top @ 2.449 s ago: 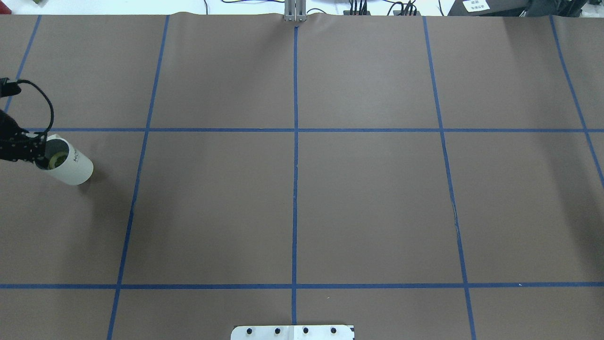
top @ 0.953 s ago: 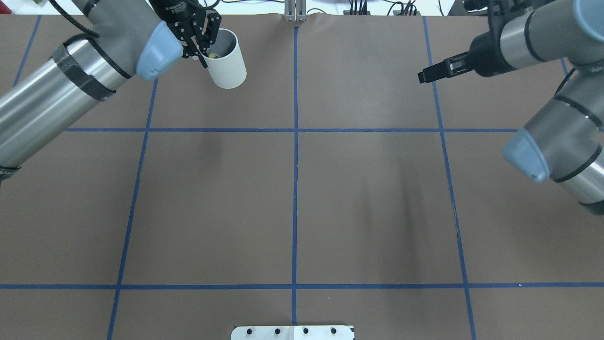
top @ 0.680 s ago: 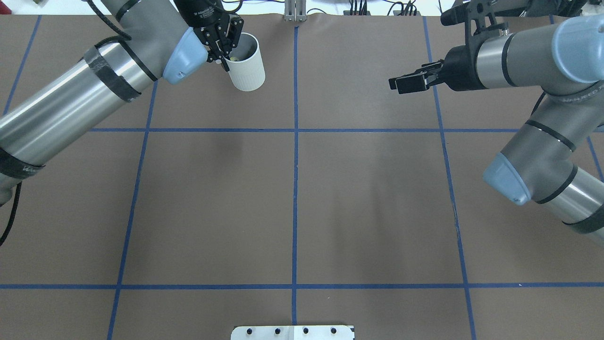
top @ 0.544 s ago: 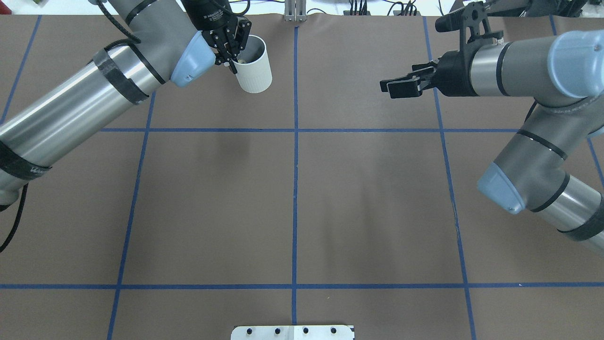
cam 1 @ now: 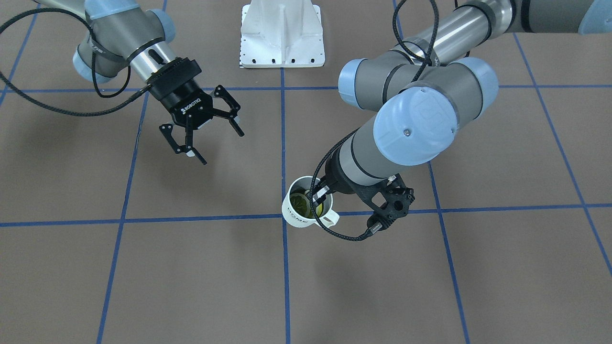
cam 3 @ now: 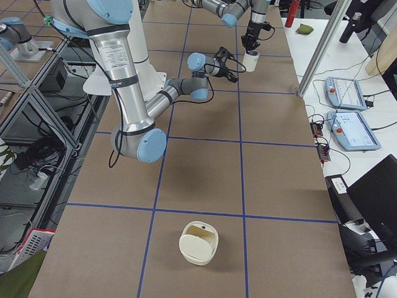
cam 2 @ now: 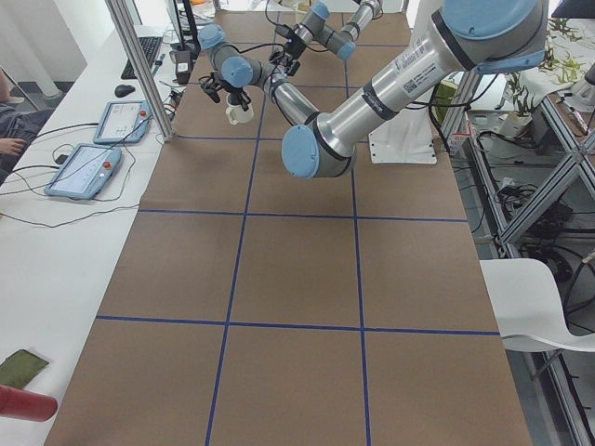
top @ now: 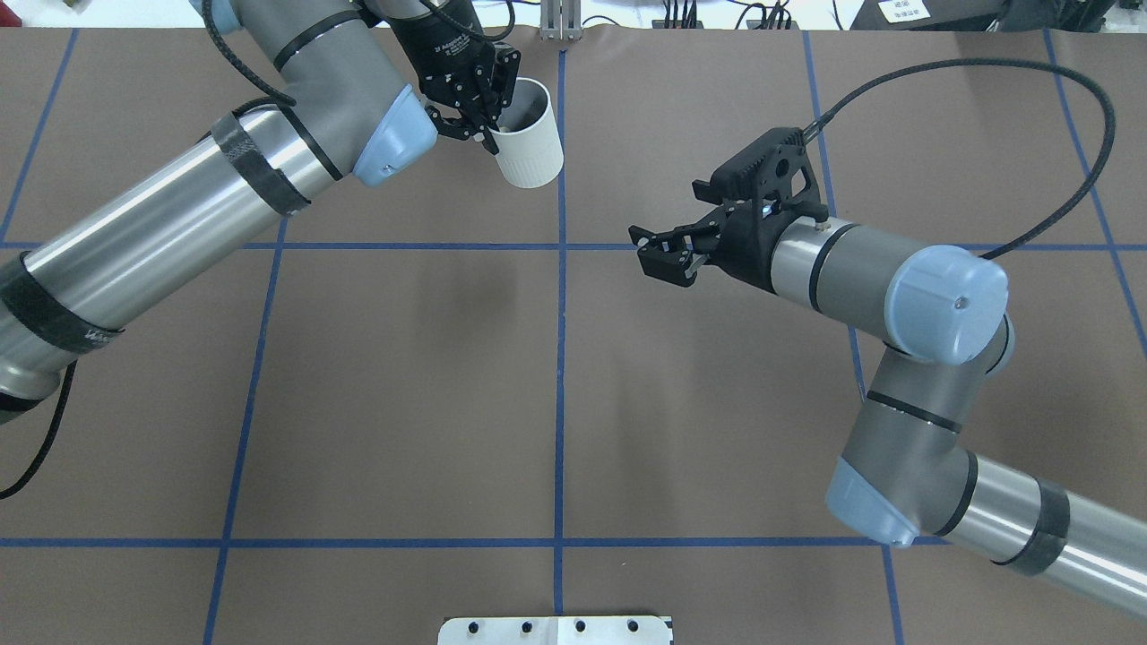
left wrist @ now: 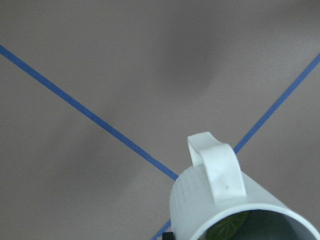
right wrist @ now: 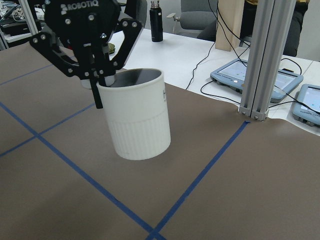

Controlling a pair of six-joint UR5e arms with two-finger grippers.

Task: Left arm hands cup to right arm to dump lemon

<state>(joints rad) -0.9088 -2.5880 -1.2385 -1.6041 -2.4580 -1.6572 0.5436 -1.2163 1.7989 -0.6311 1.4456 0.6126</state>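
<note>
My left gripper (top: 491, 133) is shut on the rim of the white cup (top: 530, 134), one finger inside and one outside. It holds the cup above the table near the far centre line. In the front view the cup (cam 1: 300, 216) shows "HOME" lettering and the yellow-green lemon (cam 1: 301, 202) inside. The left wrist view shows the handle (left wrist: 216, 167) and the lemon (left wrist: 227, 229). My right gripper (top: 661, 253) is open and empty, to the right of the cup and apart from it; it also shows in the front view (cam 1: 206, 139). The right wrist view faces the cup (right wrist: 137, 117).
The brown table has blue tape lines (top: 560, 358). The white robot base (cam 1: 282, 33) is at the near edge. A cream container (cam 3: 198, 243) stands on the table's right end. An aluminium post (right wrist: 262, 60) and tablets (cam 2: 88, 169) stand beyond the far edge.
My left arm has carried the cup from the table's left edge up and to the far centre. My right arm has come in, its open gripper moving left toward the cup.
</note>
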